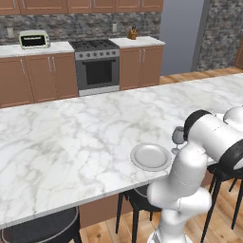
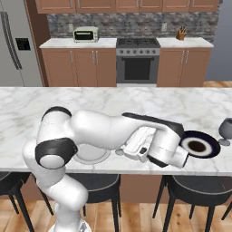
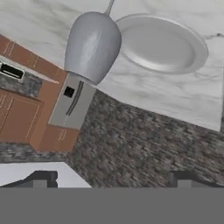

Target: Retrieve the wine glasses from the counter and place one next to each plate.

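A grey-blue wine glass (image 1: 178, 136) stands on the marble island just right of a light-grey plate (image 1: 151, 156), partly behind my arm. In the rolled hand view this wine glass (image 3: 92, 46) appears upside down beside the same plate (image 3: 162, 43). My gripper (image 3: 111, 179) is open, its fingertips (image 3: 43, 177) wide apart and clear of the glass. A second wine glass (image 2: 225, 130) stands right of a darker plate (image 2: 199, 146). My arm covers only the far edge of the light plate (image 2: 90, 156) in the right base view. The counter (image 1: 142, 42) sits far behind.
Black stools (image 2: 195, 186) stand under the island's near edge. A stove (image 1: 97, 64), a toaster oven (image 1: 34, 39) and a knife block (image 1: 132, 33) line the back wall. A fridge (image 2: 13, 43) stands at the left.
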